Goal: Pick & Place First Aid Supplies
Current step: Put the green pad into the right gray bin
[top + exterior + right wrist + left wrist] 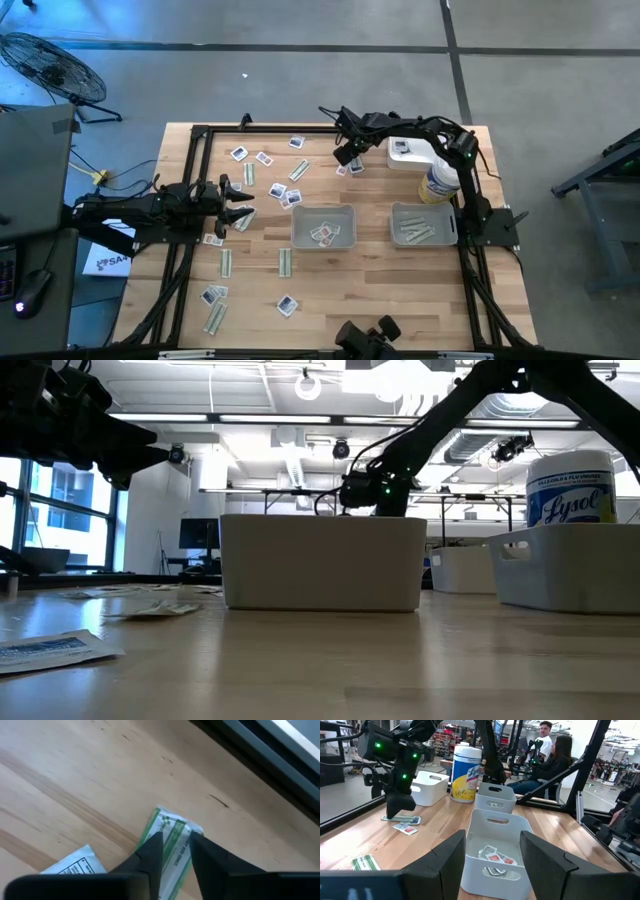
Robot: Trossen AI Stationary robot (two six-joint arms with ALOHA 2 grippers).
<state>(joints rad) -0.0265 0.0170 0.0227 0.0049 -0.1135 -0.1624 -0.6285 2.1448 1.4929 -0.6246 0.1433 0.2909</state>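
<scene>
Where the right jaws [176, 851] straddle it — green-striped packet [172, 842], jaws parted, ungripped.

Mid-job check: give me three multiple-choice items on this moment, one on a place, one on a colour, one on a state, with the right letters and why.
1. Where does the Lysol canister stand?
A. between the two trays
B. by the right arm's base, beside the right tray
C. at the table's near left corner

2. What colour are the stripes on the strip packet under the right hand?
A. green
B. red
C. blue

3. How does the left hand stand?
A. shut on a packet
B. open, holding nothing
C. inside the middle tray

Answers: 1 B, the high view shows it next to that tray; 2 A, the right wrist view shows green bands; 3 B, its fingers are spread and bare.
</scene>
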